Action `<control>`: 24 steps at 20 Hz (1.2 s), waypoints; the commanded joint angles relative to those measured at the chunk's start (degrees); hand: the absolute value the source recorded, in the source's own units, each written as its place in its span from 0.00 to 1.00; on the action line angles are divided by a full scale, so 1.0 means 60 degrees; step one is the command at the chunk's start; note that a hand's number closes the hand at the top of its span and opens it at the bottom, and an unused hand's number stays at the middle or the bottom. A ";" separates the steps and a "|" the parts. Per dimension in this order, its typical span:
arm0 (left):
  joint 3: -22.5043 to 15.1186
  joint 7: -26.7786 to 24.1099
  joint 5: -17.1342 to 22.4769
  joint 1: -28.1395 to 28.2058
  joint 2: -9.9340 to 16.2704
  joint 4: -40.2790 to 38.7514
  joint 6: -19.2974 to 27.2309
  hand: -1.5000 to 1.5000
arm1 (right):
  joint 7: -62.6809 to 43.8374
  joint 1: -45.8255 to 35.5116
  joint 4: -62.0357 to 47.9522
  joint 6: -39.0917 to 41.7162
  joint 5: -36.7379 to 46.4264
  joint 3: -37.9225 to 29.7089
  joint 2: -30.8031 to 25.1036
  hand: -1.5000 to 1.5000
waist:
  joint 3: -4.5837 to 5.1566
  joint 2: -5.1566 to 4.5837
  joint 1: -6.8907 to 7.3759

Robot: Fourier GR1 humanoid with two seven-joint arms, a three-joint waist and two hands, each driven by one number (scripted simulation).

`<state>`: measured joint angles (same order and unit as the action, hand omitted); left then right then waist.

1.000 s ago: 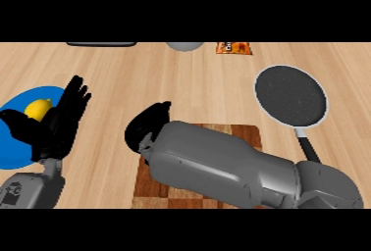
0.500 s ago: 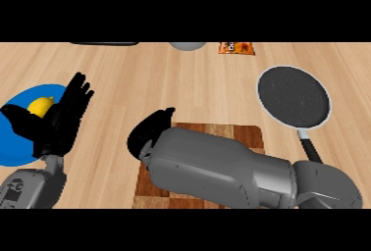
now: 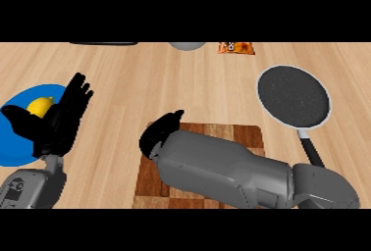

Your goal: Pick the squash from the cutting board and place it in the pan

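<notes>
Cutting board point(image 3: 233, 138): dark and light wood blocks, flat on the tabletop at lower centre, largely covered by the right forearm. Pan point(image 3: 293, 96): dark round base, pale rim, empty, right of the board, black handle pointing toward the lower edge. Squash: not visible.

The right forearm point(image 3: 239, 171) covers most of the cutting board point(image 3: 243, 135), and the right hand point(image 3: 159, 135) curls at the board's upper-left corner, perhaps over the unseen squash. Left hand point(image 3: 58, 120) overlaps the blue plate point(image 3: 18, 152).
</notes>
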<state>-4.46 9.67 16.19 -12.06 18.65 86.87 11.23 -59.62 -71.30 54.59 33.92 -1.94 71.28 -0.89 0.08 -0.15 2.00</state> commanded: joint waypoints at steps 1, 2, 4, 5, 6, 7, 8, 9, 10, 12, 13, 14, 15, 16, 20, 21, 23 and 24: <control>-0.0206 0.0026 -0.0263 0.0024 -0.0281 0.0099 0.0178 0.50 | -0.0846 -0.0093 -0.0511 0.0067 -0.0077 0.0040 0.0141 0.00 | -0.0002 -0.0017 0.0077; -0.0100 0.0550 -0.0073 -0.0446 -0.0285 0.0121 0.0246 0.50 | -0.0933 0.0323 -0.0402 0.0079 -0.0101 0.0369 0.0141 0.00 | -0.0004 -0.0014 0.0028; -0.0040 0.0078 -0.0339 -0.0272 -0.0224 -0.0151 0.0164 0.50 | -0.0343 0.0062 -0.0829 0.0148 0.0012 0.0232 0.0141 0.00 | -0.0003 -0.0038 0.0049; -0.0029 0.0252 -0.0240 0.0142 -0.0186 0.0449 0.0184 0.50 | -0.0093 0.0402 -0.1020 0.0014 0.0411 0.0387 0.0141 0.00 | -0.0008 -0.0008 -0.0002; 0.0074 0.0048 -0.0186 0.0037 -0.0143 0.0007 -0.0056 0.50 | 0.0129 0.0196 -0.1315 0.0065 0.0340 0.0288 0.0142 0.00 | -0.0004 -0.0041 0.0062; -0.0305 0.0348 -0.0396 0.0141 -0.0457 0.0609 0.0321 0.50 | -0.0666 0.0555 -0.0430 -0.0277 0.0220 0.0507 0.0142 0.00 | -0.0007 -0.0002 0.0087; 0.0136 0.0107 -0.0186 0.0158 -0.0163 0.0089 -0.0035 0.50 | -0.0821 0.0869 -0.0214 -0.0299 0.0395 0.0613 0.0142 0.00 | -0.0006 0.0008 -0.0050; 0.0216 -0.0158 -0.0139 -0.0298 -0.0236 -0.0428 -0.0223 0.50 | -0.0528 0.0548 -0.0488 -0.0476 0.0278 0.0530 0.0142 0.00 | 0.0000 -0.0047 0.0086; 0.0104 0.0394 -0.0357 -0.0010 -0.0036 0.0343 0.0014 0.50 | -0.0638 0.0477 -0.0542 -0.0158 0.0309 0.0070 0.0142 0.00 | -0.0010 0.0015 -0.0055; 0.0164 0.0455 -0.0155 0.0056 -0.0110 0.0431 -0.0143 0.50 | -0.0249 0.0411 -0.0824 -0.0410 0.0304 0.0219 0.0142 0.00 | -0.0006 -0.0028 0.0147; 0.0074 -0.0011 -0.0480 -0.0145 -0.0458 -0.0112 0.0104 0.50 | -0.0104 0.1037 -0.0508 -0.0733 0.0762 0.0497 0.0142 0.00 | -0.0008 -0.0015 -0.0068; 0.0697 0.0194 0.0000 -0.0189 0.0123 -0.0137 -0.0394 0.50 | 0.0271 0.1114 -0.0849 -0.0856 0.1068 0.0401 0.0143 0.00 | -0.0009 -0.0011 -0.0104; 0.0103 0.0086 -0.0303 0.0435 -0.0272 0.0458 -0.0205 0.50 | 0.0533 0.0924 -0.1358 -0.0753 0.1001 0.0407 0.0143 0.00 | -0.0009 -0.0029 0.0078; 0.0267 -0.0144 -0.0269 0.0261 -0.0280 0.0048 -0.0305 0.50 | 0.0432 0.0933 -0.1273 -0.0871 0.0966 0.0326 0.0144 0.00 | -0.0006 -0.0040 0.0073; -0.0097 0.0026 -0.0541 0.0652 -0.0535 0.0732 -0.0097 0.50 | 0.0330 0.1211 -0.1327 -0.0652 0.0626 0.0379 0.0144 0.00 | -0.0007 -0.0041 0.0177; 0.0207 0.0889 -0.0371 -0.0078 -0.0237 0.0689 -0.0075 0.50 | 0.0982 0.1123 -0.1593 -0.0506 0.0924 0.0365 0.0144 1.00 | -0.0012 -0.0038 0.0061; 0.0040 0.0403 -0.0522 0.0408 -0.0539 0.0742 -0.0037 0.50 | 0.1409 0.1311 -0.1203 -0.0806 0.1261 0.0634 0.0145 1.00 | -0.0011 -0.0038 0.0101; -0.0193 0.0755 -0.0798 0.0288 -0.0615 0.1051 0.0226 0.50 | 0.1827 0.1094 -0.1370 -0.0579 0.1394 0.0379 0.0145 1.00 | -0.0014 -0.0022 0.0021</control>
<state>-4.10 12.44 13.29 -10.68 16.27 90.85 10.89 -51.30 -65.08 46.48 30.33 4.70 73.72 -0.36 0.01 -0.25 2.45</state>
